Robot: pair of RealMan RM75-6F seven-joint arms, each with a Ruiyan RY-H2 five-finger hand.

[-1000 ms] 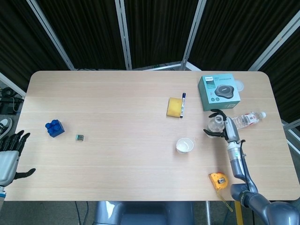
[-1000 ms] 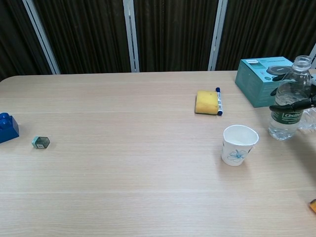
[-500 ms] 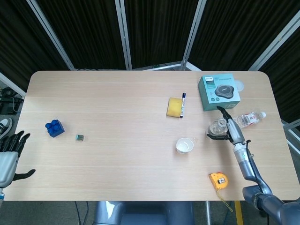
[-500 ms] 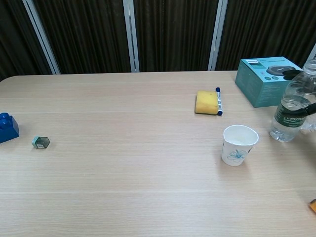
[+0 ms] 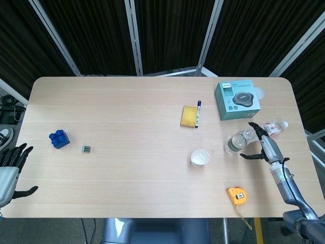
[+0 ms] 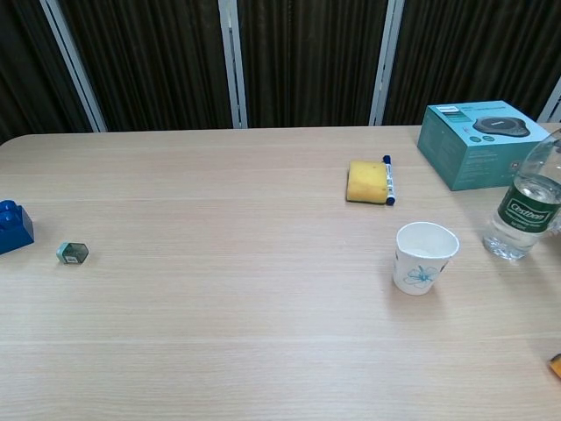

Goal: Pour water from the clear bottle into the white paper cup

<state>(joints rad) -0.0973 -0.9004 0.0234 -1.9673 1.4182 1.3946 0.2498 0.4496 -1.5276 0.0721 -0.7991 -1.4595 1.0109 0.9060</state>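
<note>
The left hand [image 5: 9, 170] hung off the table's [image 5: 127, 127] left edge, fingers spread, holding nothing. The white paper cup [image 5: 200, 157] [image 6: 425, 257] stood upright; just right, the clear plastic bottle [image 5: 238, 141] [image 6: 524, 209] leaned, beside the spread-fingered right hand [image 5: 265, 148].

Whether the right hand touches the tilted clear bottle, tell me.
Cannot tell. Head view: the right hand reaches around the clear bottle top, contact unclear; chest view crops the hand out.

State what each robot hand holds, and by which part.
Nothing is held: the right robot hand is spread beside the tilting clear bottle; the left robot hand is empty.
</note>
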